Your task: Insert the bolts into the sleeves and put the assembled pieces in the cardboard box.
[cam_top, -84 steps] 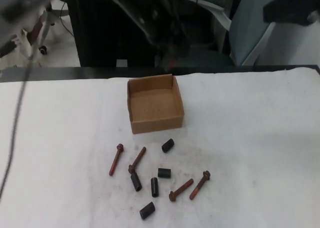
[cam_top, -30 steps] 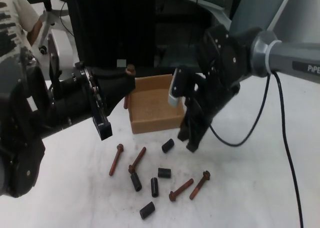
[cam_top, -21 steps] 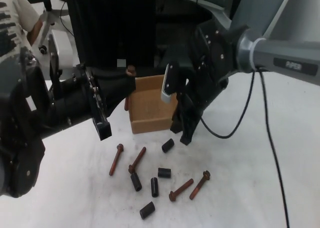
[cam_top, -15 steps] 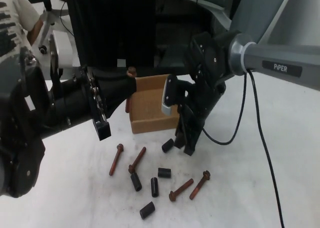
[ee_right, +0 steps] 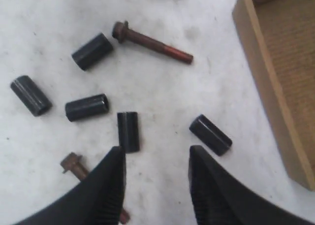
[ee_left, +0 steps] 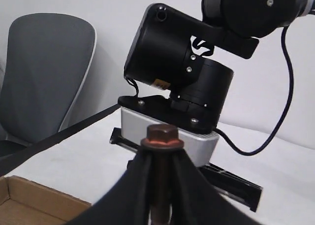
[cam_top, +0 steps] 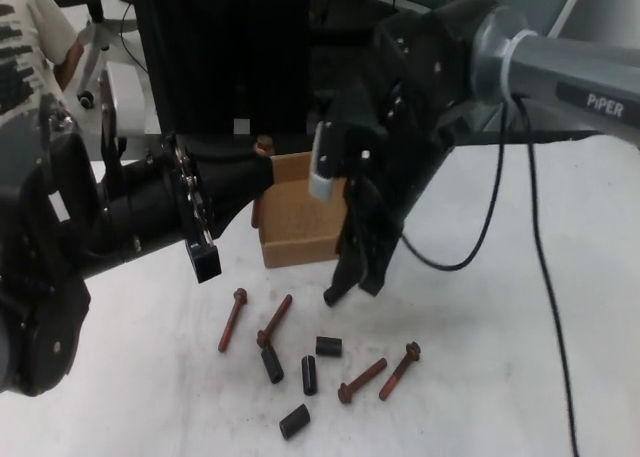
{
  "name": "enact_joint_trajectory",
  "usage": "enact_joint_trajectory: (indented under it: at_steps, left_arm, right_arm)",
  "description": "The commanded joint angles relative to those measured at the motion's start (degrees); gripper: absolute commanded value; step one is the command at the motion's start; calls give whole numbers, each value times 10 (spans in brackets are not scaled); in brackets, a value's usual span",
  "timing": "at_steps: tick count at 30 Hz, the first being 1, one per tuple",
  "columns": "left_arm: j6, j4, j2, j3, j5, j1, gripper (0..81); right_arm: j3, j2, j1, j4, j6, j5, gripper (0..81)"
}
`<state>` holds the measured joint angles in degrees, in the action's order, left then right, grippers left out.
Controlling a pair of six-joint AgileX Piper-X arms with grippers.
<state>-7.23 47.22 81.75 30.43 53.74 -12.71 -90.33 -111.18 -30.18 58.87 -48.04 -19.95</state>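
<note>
My left gripper [ee_left: 158,158] is shut on a rusty bolt [ee_left: 162,136], held up beside the cardboard box [cam_top: 300,232]; in the high view that bolt's head [cam_top: 262,141] pokes out above the left gripper [cam_top: 256,167]. My right gripper [cam_top: 345,282] hangs open just in front of the box. From its wrist, the open right gripper [ee_right: 155,185] is above the cloth, with one black sleeve [ee_right: 210,134] just ahead of one finger and another sleeve [ee_right: 128,131] ahead of the other. More sleeves [ee_right: 87,107] and a bolt [ee_right: 151,42] lie beyond.
Loose bolts [cam_top: 232,320] [cam_top: 361,379] and sleeves [cam_top: 329,346] [cam_top: 294,421] are scattered on the white cloth in front of the box. The box wall [ee_right: 268,82] runs close beside the right gripper. Open cloth lies to the right [cam_top: 520,327].
Both arms came into view over the bench. Over the last second the right gripper shifted left across the box front to over the nearest sleeve. The left arm stayed put with its bolt.
</note>
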Motion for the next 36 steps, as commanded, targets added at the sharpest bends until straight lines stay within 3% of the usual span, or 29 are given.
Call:
enact_joint_trajectory:
  at_steps: [1,8,36]
  left_arm:
    - [-1,6,-2,6,4,-1,3]
    - [-1,6,-2,6,4,-1,3]
    - [-9,6,-2,6,4,-1,3]
  right_arm:
    - [1,4,-30,6,10,-14,364]
    - [8,4,-52,16,9,38,354]
    - [55,-7,-39,-16,8,46,354]
